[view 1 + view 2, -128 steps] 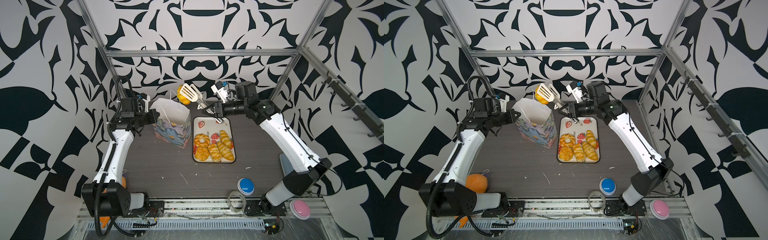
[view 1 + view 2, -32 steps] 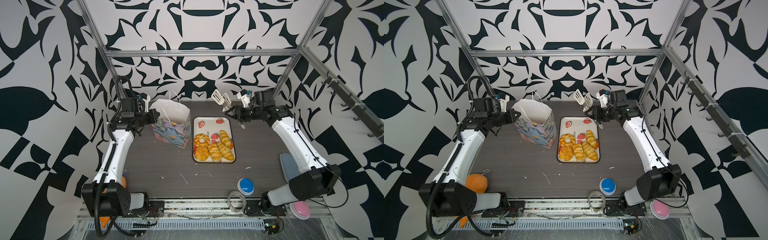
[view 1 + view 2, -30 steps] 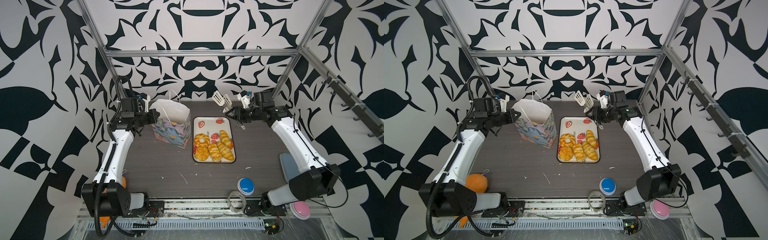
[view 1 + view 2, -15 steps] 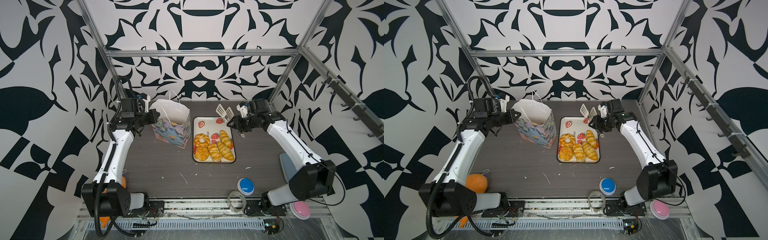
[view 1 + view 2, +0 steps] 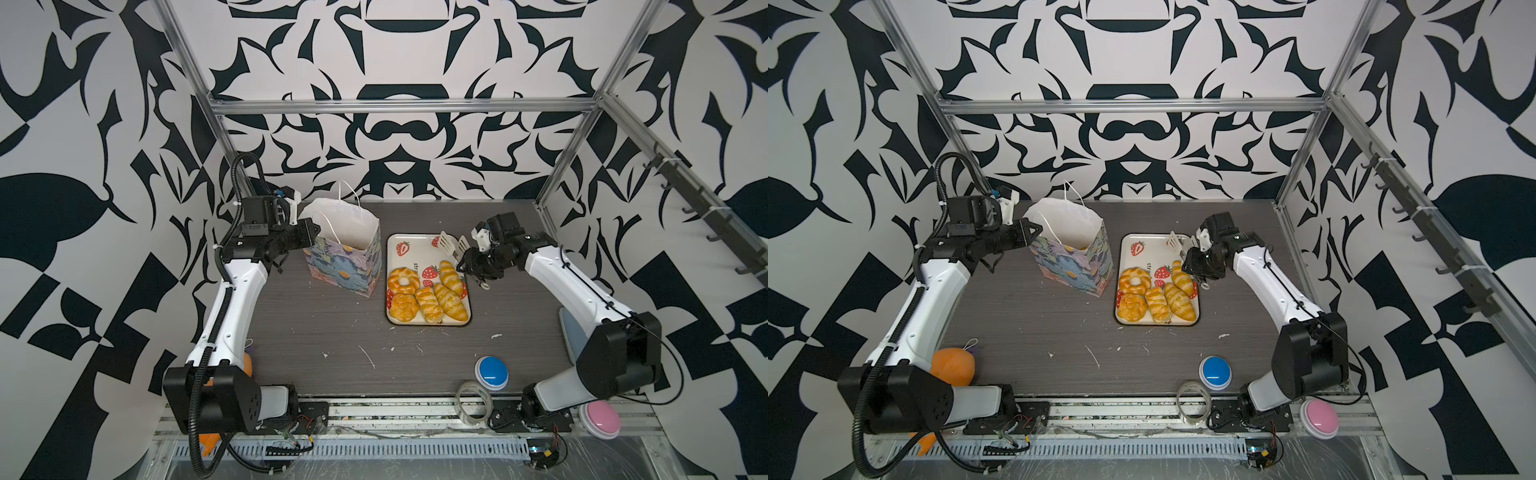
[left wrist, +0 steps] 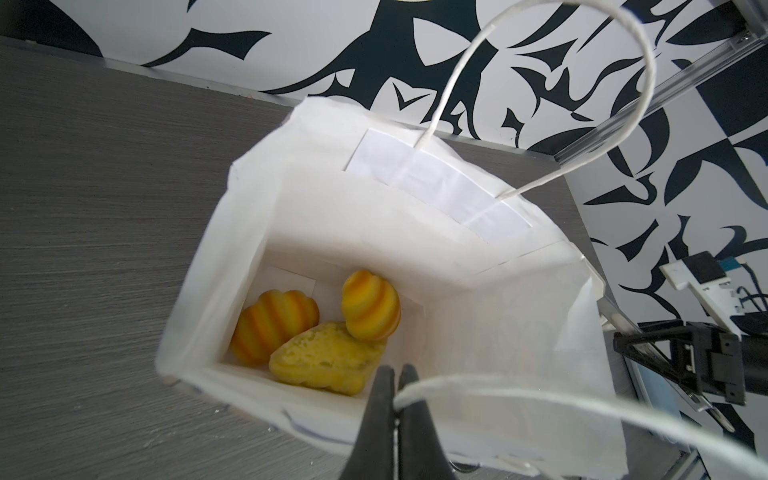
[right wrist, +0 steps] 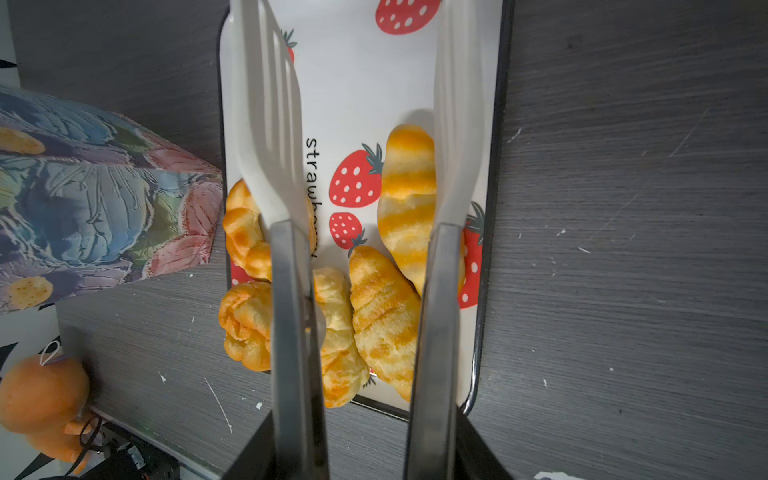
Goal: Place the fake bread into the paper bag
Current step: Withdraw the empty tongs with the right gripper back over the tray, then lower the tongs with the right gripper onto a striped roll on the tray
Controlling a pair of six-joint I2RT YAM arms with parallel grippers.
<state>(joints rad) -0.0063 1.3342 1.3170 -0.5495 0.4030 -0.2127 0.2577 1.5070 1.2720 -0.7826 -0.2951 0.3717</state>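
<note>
The left gripper [image 6: 394, 401] pinches the cord handle [image 6: 457, 381] of the standing paper bag [image 5: 345, 266] holding three fake bread [image 6: 274, 324] pieces; right of it, five pieces lie on the tray [image 7: 357, 91] beneath the tongs [image 7: 266, 124], blades apart, gripped by the right gripper [image 7: 361, 449].

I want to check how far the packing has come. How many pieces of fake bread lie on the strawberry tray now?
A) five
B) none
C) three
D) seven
A: in both top views five pieces of fake bread lie on the tray, namely one ring, one round bun and three long pieces.
</note>
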